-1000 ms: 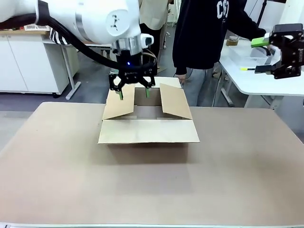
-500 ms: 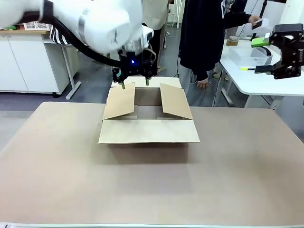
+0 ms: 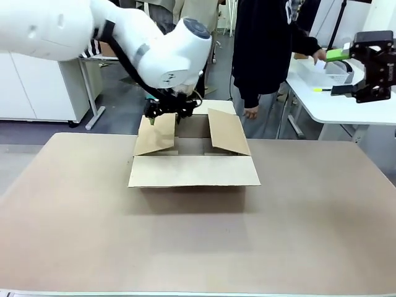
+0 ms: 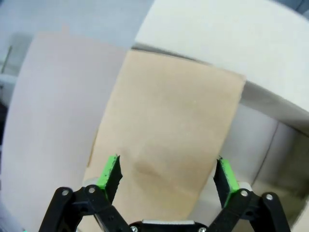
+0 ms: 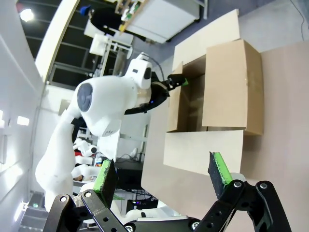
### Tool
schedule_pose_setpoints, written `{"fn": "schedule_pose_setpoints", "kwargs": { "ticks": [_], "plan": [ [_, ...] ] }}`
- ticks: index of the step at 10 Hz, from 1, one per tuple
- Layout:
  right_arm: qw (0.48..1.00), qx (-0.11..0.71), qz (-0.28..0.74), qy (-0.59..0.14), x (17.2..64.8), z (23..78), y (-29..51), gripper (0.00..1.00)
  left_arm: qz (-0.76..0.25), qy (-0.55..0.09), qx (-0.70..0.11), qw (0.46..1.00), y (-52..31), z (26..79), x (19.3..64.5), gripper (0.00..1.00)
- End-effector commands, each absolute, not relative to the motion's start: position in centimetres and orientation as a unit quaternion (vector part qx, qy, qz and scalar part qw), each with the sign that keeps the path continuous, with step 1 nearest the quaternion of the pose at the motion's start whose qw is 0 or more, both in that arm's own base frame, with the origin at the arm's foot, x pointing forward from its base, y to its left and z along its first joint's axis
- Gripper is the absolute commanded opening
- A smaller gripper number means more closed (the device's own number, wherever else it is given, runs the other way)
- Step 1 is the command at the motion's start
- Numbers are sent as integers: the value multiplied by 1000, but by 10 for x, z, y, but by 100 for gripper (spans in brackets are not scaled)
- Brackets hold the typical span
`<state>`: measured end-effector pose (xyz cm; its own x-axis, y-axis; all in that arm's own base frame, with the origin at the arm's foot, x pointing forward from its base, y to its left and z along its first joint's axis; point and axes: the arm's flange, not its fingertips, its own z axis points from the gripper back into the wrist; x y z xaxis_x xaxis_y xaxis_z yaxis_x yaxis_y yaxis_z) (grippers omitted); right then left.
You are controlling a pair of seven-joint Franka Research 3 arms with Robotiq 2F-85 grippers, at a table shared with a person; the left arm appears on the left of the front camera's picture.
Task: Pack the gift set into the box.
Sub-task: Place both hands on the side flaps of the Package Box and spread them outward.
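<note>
The left pincer (image 3: 166, 115) hangs over the far left corner of the box (image 3: 193, 172), its fingers spread wide and holding nothing. In its own wrist view the green pads (image 4: 110, 170) stand on either side of the box's left side flap (image 4: 169, 121), which slants directly beneath them; whether either pad touches the cardboard cannot be told. The box sits open on the brown table (image 3: 198, 247). Its near flap lies flat on the robot's side of this pincer, its right side flap slants up just to the pincer's right, and its far flap lies behind the pincer. The right pincer (image 3: 345, 73) is held high beyond the table's right side, well apart from the box, with its fingers also spread wide and empty. In its wrist view the open box lies out beyond its fingertips. A person (image 3: 266, 43) in a dark top stands past the left pincer, with one hand (image 3: 250, 112) hanging near the box's far right corner. The other hand (image 3: 319, 57) reaches to a white side table (image 3: 334, 108) close to the right pincer.
</note>
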<state>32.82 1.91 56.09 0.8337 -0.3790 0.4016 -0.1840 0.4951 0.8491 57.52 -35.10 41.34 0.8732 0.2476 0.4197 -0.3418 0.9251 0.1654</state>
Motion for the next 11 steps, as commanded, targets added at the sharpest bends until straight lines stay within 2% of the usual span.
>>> {"fn": "schedule_pose_setpoints", "kwargs": {
  "ticks": [1, 2, 4, 11],
  "plan": [
    [810, 505, -49, -294, 333, 561, 21, 100, 173, -140, 120, 967, -366, 420, 593, 100],
    [810, 505, -49, -294, 333, 561, 21, 100, 155, -117, 122, 973, -367, 413, 595, 100],
    [810, 505, -49, -294, 333, 561, 21, 100, 158, -112, 150, 970, -363, 407, 597, 100],
    [810, 505, -49, -294, 333, 561, 21, 100, 155, -182, 218, 946, -350, 436, 576, 100]
  ]
}}
